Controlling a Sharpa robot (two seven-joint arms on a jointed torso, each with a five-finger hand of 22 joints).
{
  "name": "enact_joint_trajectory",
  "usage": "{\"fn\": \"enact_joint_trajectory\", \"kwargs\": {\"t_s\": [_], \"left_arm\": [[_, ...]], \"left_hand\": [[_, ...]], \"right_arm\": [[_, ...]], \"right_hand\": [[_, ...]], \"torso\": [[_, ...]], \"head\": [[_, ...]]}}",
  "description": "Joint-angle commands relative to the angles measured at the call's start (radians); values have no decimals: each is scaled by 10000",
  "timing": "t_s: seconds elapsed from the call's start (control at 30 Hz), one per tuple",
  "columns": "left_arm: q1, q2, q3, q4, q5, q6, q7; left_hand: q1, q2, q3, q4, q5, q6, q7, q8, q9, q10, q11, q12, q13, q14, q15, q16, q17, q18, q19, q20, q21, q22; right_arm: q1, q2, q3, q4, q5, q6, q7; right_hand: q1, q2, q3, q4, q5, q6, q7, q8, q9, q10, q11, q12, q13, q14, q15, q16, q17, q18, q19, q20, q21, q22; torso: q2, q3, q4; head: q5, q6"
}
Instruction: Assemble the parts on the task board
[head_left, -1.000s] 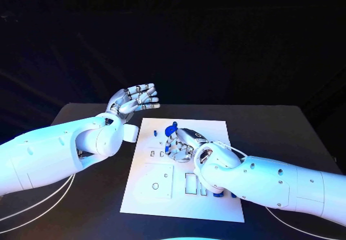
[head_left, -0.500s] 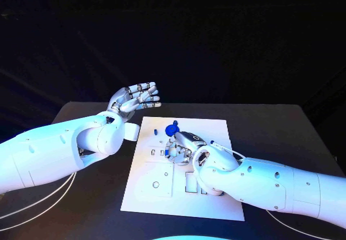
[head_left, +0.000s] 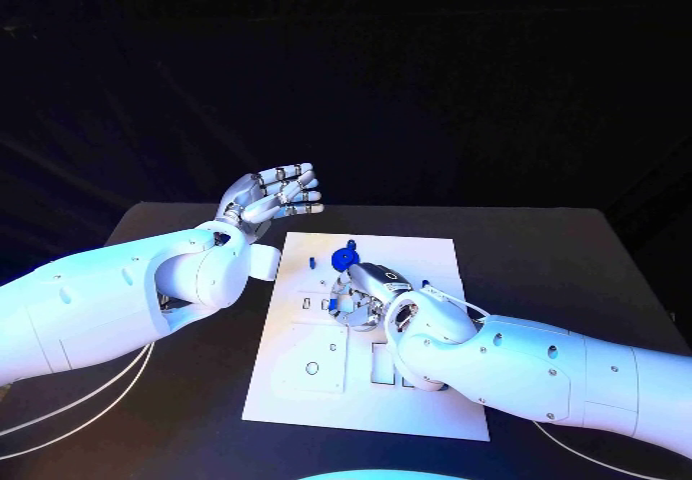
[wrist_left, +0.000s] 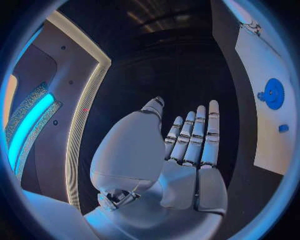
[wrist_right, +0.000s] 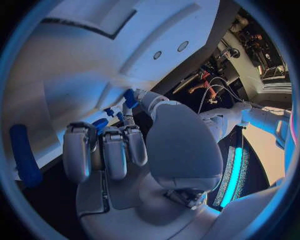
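Task board (head_left: 418, 400) lies under right robot hand (head_left: 364, 297), grip unclear; left robot hand (head_left: 268, 201) released.

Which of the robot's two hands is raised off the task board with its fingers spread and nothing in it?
The left hand: it is held up beyond the board's far left corner, palm empty. The right hand is down on the task board, fingers curled among the blue parts.

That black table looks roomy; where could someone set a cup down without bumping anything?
The bare table right of the task board is free, above the right arm. The near left corner is bare too. It is crowded mid-board, where the right hand works beside the blue gear.
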Motion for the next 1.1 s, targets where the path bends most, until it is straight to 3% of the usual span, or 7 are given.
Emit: {"fn": "enact_joint_trajectory", "kwargs": {"t_s": [0.03,0.23,0.53,0.8,1.1], "left_arm": [[5,20,6,10,-12,186,38],[5,23,6,6,-12,187,33],[5,17,6,0,-12,187,24],[4,16,6,-6,-12,184,29],[4,5,6,-36,-82,171,-54]], "left_hand": [[103,9,64,-12,-13,72,870,51,14,43,3,40,11,-64,0,34,10,93,-63,-27,57,14],[105,6,69,-8,-14,51,874,47,10,50,5,37,6,-72,2,44,21,92,-68,-26,65,16],[105,6,69,-8,-14,51,874,47,10,50,5,37,6,-72,2,44,21,92,-68,-26,65,16],[105,6,69,-8,-14,51,874,47,10,50,5,37,6,-72,2,44,21,92,-68,-26,65,16],[105,6,69,-8,-14,51,874,47,10,50,5,37,6,-72,2,44,21,92,-68,-26,65,16]], "right_arm": [[-38,31,-17,-40,-145,165,-26],[-44,50,-18,-66,-146,179,-1],[-46,57,-19,-79,-126,122,50],[-52,43,-19,-31,-99,-14,130],[-85,-181,-17,337,-224,-589,275]], "right_hand": [[-129,-28,7,60,69,-113,15,-3,183,61,-28,-23,1416,1041,-39,39,2634,-134,178,-54,-77,1463],[-222,-153,1,64,75,-332,99,-83,134,-32,41,-124,1323,1041,13,39,2634,-119,141,-19,-154,1417],[-415,-432,-67,119,64,-903,351,-402,-66,-285,267,-383,1080,1041,205,39,2634,-83,56,142,-336,1314],[-541,-560,-295,205,52,-1138,426,-549,-166,-371,341,-464,999,1041,275,39,2634,-68,27,217,-406,1281],[-580,-693,-877,386,71,-1283,456,-663,-262,-458,380,-537,925,1041,317,39,2634,-46,-9,272,-504,1235]], "torso": [[1,-1,-2],[1,-3,-5],[-1,-7,-3],[0,-6,-3],[2,-3,1]], "head": [[-5,11],[-7,16],[-24,35],[-38,53],[-31,45]]}}
